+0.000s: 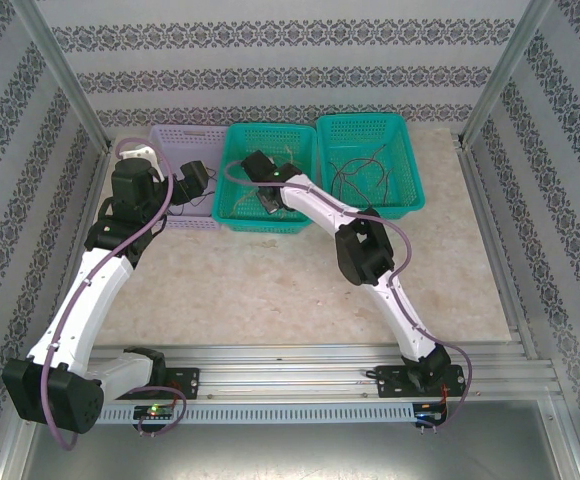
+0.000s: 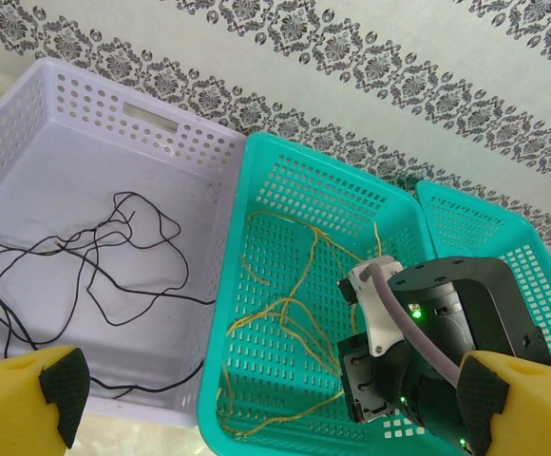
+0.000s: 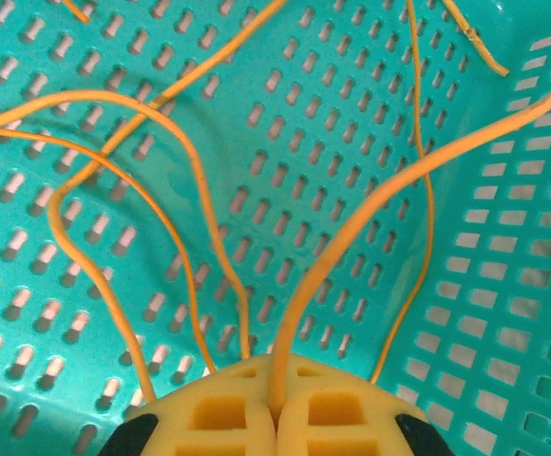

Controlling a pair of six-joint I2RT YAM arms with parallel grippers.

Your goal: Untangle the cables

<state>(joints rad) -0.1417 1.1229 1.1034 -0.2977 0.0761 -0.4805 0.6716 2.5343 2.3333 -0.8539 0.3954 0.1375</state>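
Patterned walls ring a beige table; right hand pinches orange cables, left hand gapes.

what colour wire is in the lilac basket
Black: a thin floppy wire, best in left wrist view.

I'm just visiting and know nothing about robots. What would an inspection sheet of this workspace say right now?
Surface: pale speckled table.
Job's things: black wire in lilac basket; orange wires in middle teal basket; dark wires in right teal basket.
Clutter: nothing seen.
Grippers: left gripper open, facing the baskets; right gripper shut on an orange wire.
Cables: lilac arm cables along both arms.
Surroundings: patterned walls, metal frame.
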